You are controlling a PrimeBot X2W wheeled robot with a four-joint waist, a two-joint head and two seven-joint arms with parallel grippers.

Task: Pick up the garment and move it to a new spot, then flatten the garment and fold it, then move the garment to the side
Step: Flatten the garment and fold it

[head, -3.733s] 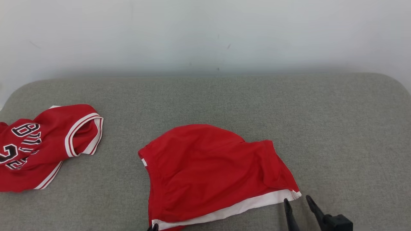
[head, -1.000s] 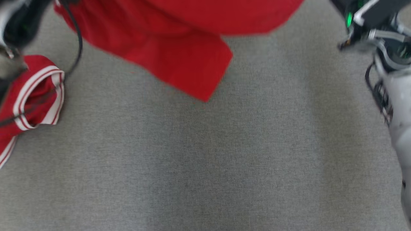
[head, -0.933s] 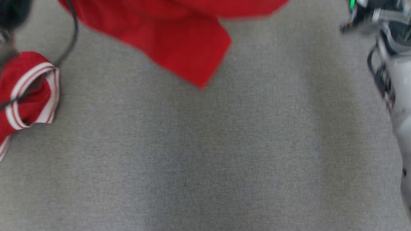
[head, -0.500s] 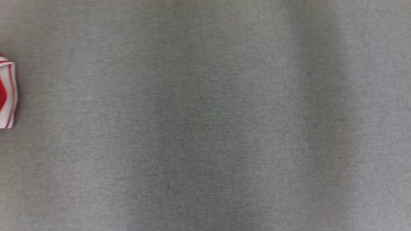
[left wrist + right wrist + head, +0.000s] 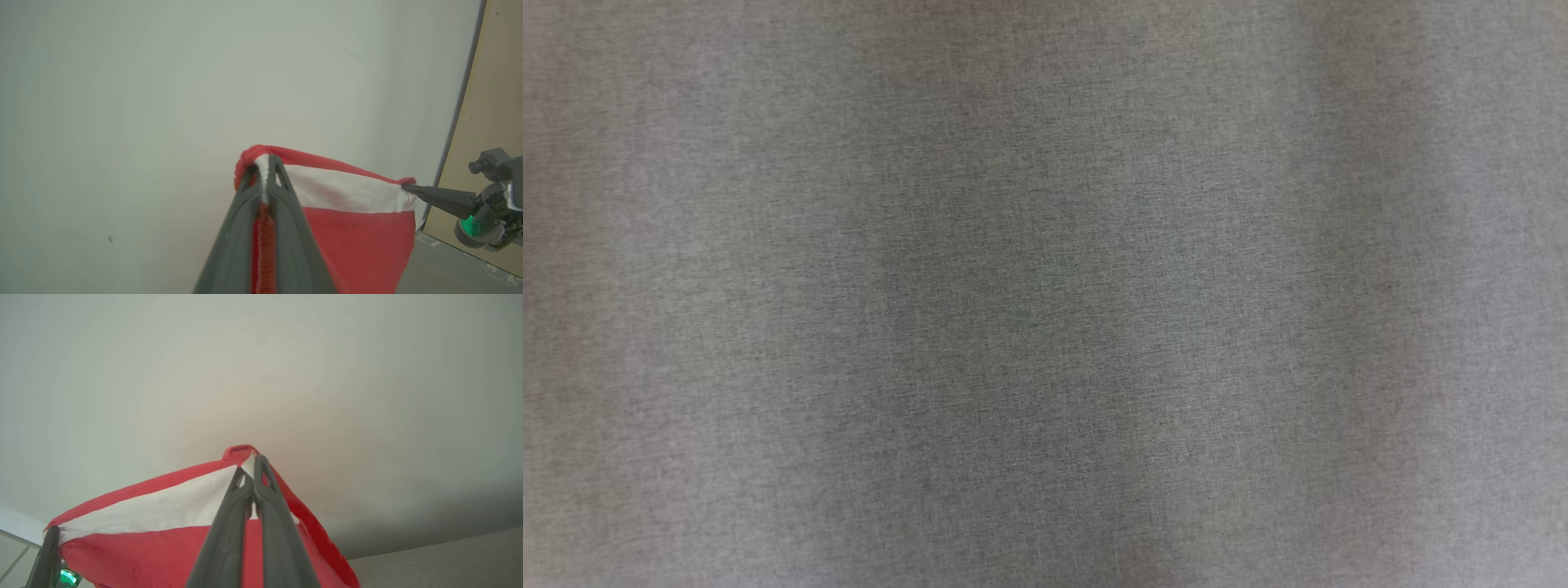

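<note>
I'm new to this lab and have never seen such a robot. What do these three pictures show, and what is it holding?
It is a wheeled robot with two arms. One picture comes from its head camera, looking down at a grey fabric surface. The other two come from cameras on its wrists, one per arm. The left gripper and the right gripper each have their jaws shut on an end of the white band of a red garment, holding it stretched between them in the air before a pale wall.
</note>
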